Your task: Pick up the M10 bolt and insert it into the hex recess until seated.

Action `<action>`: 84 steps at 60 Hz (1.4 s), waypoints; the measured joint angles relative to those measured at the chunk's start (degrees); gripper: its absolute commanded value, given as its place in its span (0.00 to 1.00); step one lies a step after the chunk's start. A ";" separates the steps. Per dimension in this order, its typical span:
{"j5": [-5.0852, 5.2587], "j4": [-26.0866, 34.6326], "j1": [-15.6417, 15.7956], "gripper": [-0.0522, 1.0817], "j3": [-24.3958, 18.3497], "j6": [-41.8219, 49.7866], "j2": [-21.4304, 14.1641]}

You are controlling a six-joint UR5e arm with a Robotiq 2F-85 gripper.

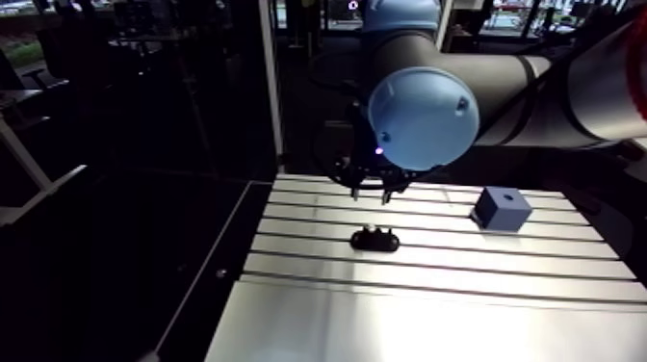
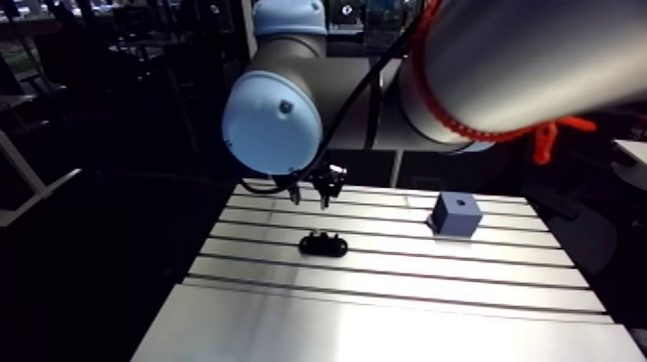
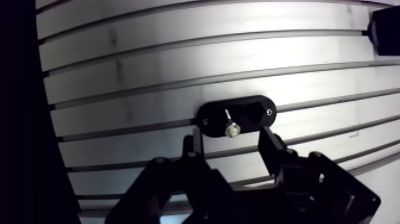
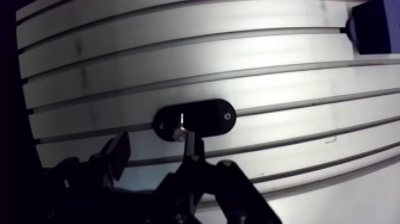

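The small silvery M10 bolt [image 3: 231, 128] stands in a black oval plastic holder [image 3: 256, 114], in the holder's end on one side, its bright end catching the light and its thin shank showing as a pale line against the black. From the wrist view it sits just ahead of the gap between the two fingers [image 3: 269, 146], roughly on the line midway between them, and nothing touches it. The other end of the holder shows a darker hollow and a tiny bright fastener near its rim.

The black two-finger Robotiq gripper [image 3: 231, 146] hangs above the holder with its fingers spread wide and nothing between them. In the arm view there is clear air between the fingertips and the bolt.

The holder lies flat on the slotted aluminium table [image 1: 433, 318], over one of its long grooves. Well off beyond one finger, several grooves farther from the gripper, sits a blue cube-shaped block [image 2: 455, 214] with a small dark opening in its top face; I cannot make out the opening's shape from here. The block and the holder are well apart.
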 measured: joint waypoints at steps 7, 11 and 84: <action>0.02 -0.07 0.02 0.43 0.47 -0.01 0.04; 0.02 -0.10 0.03 0.43 0.74 -0.04 0.06; 0.04 -4.52 -0.37 0.44 3.29 -1.18 2.92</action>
